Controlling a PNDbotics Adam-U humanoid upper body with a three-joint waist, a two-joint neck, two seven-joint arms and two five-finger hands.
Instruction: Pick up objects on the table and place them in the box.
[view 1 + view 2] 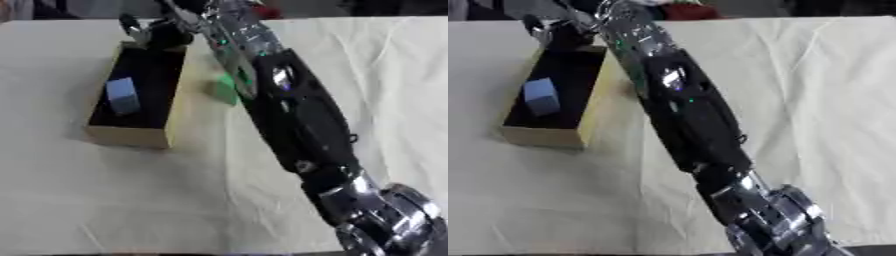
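Box point(131, 134) — blue block point(122, 96) inside | green object point(224, 89) (left eye only) | right hand point(150, 31) fingers: cannot tell

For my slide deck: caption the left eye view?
Right robot hand reaches over the box's far end; blue block inside, green object beside it.

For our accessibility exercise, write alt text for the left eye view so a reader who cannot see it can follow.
The robot's black and silver right arm stretches diagonally across a cream tablecloth, its right hand over the far end of an open cardboard box. A blue block lies inside; a green block sits beside the box, partly hidden by the arm.
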